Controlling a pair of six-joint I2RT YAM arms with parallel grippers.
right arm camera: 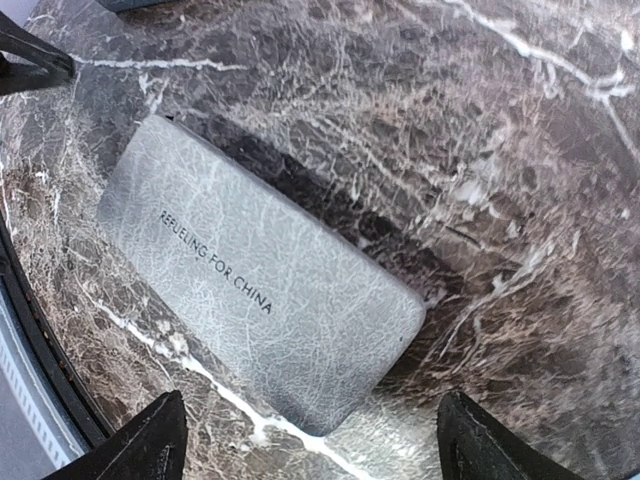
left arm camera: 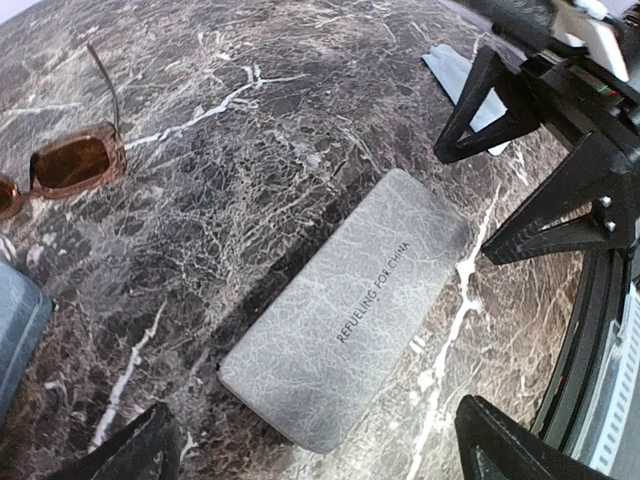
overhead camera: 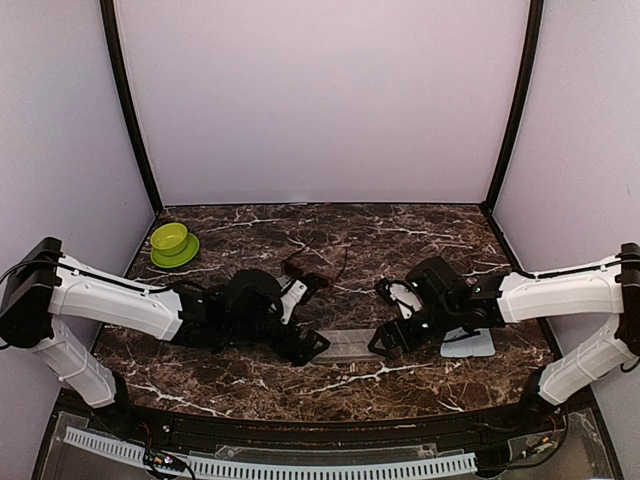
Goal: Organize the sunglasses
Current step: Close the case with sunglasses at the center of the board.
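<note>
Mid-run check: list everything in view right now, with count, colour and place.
sunglasses: one pair, reddish-brown lenses, mid-table, left of centre
case: one, grey, lettered, flat at front centre
cloth: one, light blue, front right
bowl: one, lime green, far left
blue-grey object: one, cut off at left wrist view's edge
left end effector: one, black, open, at the case's left end
right end effector: one, black, open, at the case's right end

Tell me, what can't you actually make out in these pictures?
- Brown sunglasses: left wrist view, the left edge cuts off one lens; top view, too small and dark.
- Blue-grey case: left wrist view, only a corner shows at the left edge.
- Light-blue cloth: top view, the right arm covers part.
- Grey case: shut, so its contents are hidden in every view.
</note>
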